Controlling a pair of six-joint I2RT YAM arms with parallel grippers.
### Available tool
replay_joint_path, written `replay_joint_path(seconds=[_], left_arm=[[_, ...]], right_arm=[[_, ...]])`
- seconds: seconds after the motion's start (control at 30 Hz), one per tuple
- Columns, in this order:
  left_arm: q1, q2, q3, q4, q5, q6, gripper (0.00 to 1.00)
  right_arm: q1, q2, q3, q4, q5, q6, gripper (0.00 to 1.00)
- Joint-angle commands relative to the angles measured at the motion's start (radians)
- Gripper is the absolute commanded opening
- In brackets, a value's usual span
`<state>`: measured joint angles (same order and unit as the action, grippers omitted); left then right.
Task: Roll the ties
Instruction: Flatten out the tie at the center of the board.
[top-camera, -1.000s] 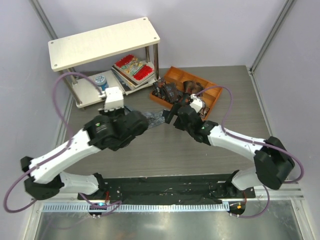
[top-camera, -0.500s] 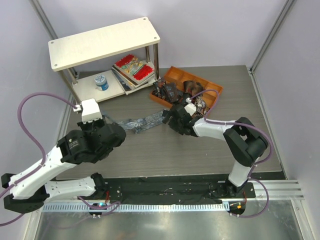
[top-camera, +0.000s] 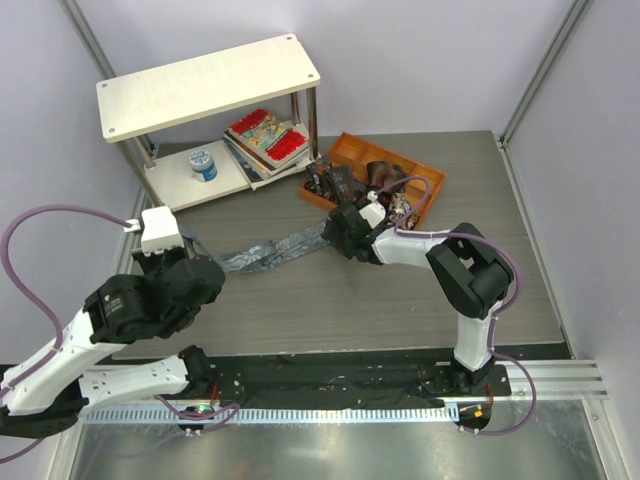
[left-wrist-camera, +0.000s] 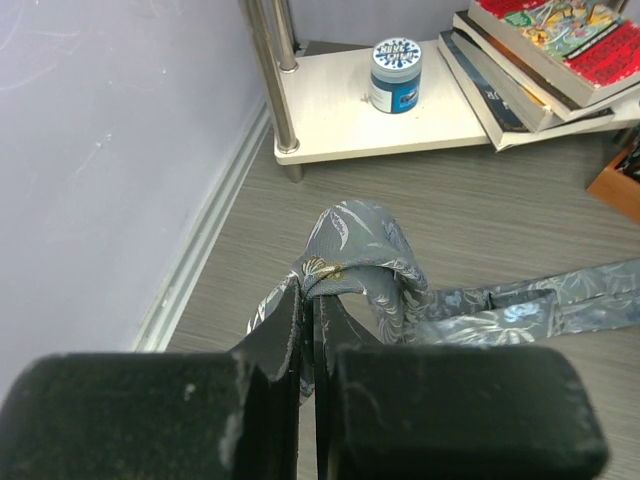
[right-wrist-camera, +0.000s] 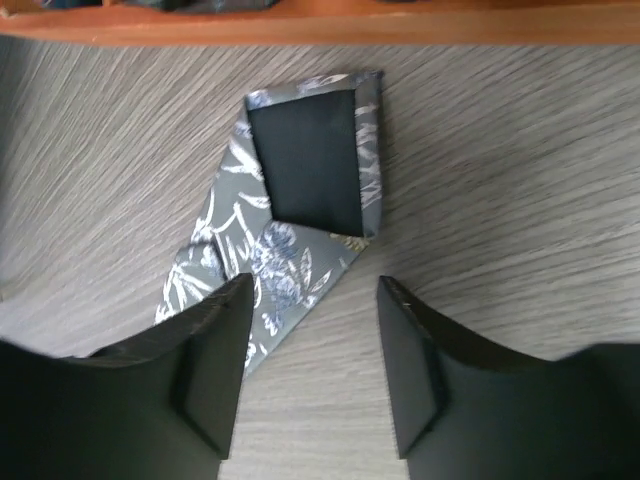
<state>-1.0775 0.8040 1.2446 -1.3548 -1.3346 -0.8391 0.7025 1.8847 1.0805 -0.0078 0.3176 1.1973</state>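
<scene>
Half pinched, half loose on table.
Stretched from left gripper, pressed tight on looped end of tie, to right gripper, spread over folded tip just beside tray. Likely to catch only one edge if closed off-centre; likely to unfold or skid away under any pull from left.

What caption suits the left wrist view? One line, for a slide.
Left gripper pinches one end of the grey tie, near a shelf holding a jar and books.
</scene>
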Motion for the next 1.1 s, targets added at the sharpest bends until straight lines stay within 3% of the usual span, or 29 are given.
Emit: replay_joint_path(seconds=[0.0,0.2,0.6,0.8,1.07], left_arm=[[0.004,0.000,-0.022,-0.015,-0.018,0.038,0.00],[0.004,-0.017,-0.040,0.013,-0.012,0.052,0.00],[0.004,-0.083,-0.054,0.069,0.008,0.107,0.02],[0.004,-0.081,-0.062,0.108,0.035,0.159,0.02],[0.004,-0.135,-0.117,0.243,0.140,0.287,0.02]], right_arm=[[-0.008,0.043,0.027,-0.032,0.061,0.042,0.54],[-0.012,0.100,0.045,-0.034,0.060,0.065,0.42],[-0.009,0.162,0.068,-0.006,0.018,0.047,0.01],[-0.003,0.097,-0.006,0.040,0.003,0.064,0.01],[0.008,-0.255,-0.296,0.091,0.011,0.171,0.01]])
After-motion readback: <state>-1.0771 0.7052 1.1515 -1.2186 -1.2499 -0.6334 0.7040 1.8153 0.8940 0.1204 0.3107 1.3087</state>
